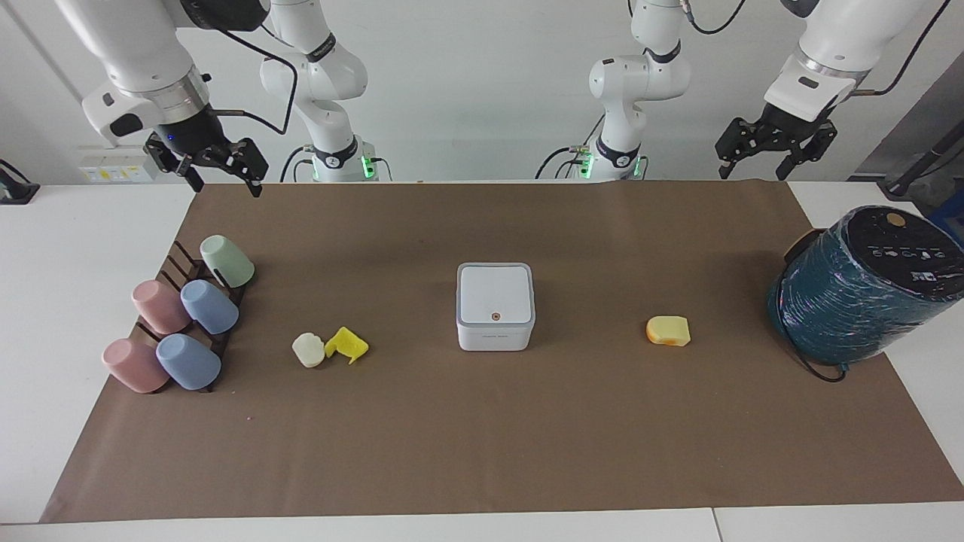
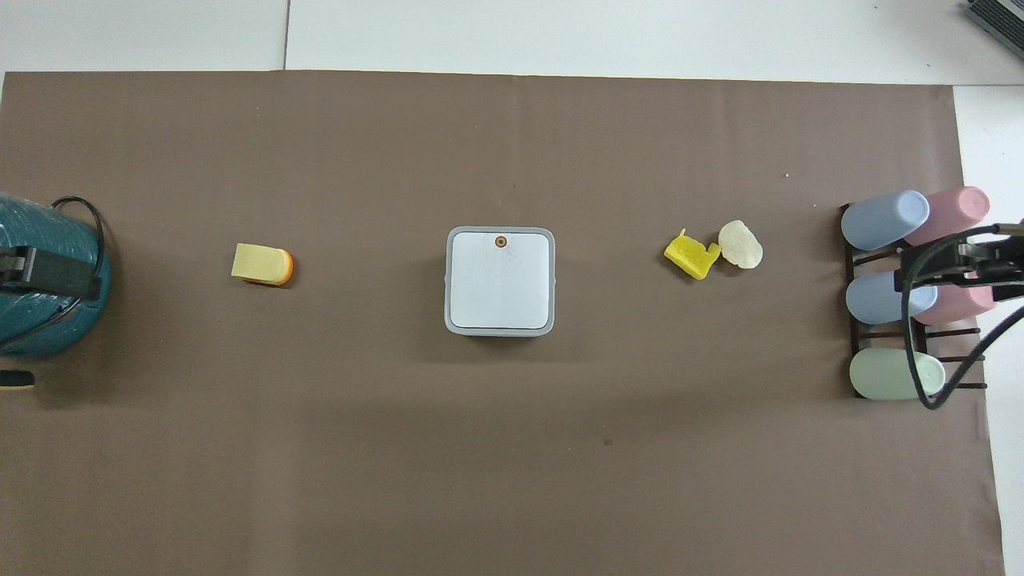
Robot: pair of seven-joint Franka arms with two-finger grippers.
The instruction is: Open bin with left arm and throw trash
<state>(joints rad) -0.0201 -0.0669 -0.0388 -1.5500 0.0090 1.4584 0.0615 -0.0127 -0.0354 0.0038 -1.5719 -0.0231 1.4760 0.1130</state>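
Observation:
The bin (image 1: 495, 305) (image 2: 500, 280) is a small white square box with a grey rim band, mid-mat, its flat lid shut. The lid's orange dot is on the edge farther from the robots. A cream-white lump (image 1: 308, 350) (image 2: 740, 244) and a bright yellow bent piece (image 1: 346, 345) (image 2: 692, 256) lie touching, toward the right arm's end. A yellow-orange block (image 1: 668, 331) (image 2: 262, 265) lies toward the left arm's end. My left gripper (image 1: 755, 172) is open, empty and raised over the teal cylinder. My right gripper (image 1: 226, 187) is open, empty and raised over the cup rack.
A big teal wrapped cylinder (image 1: 866, 286) (image 2: 40, 280) with a black cable stands at the left arm's end. A dark rack (image 1: 177, 260) (image 2: 854, 344) with several pastel cups lying on it is at the right arm's end. A brown mat (image 1: 482, 436) covers the table.

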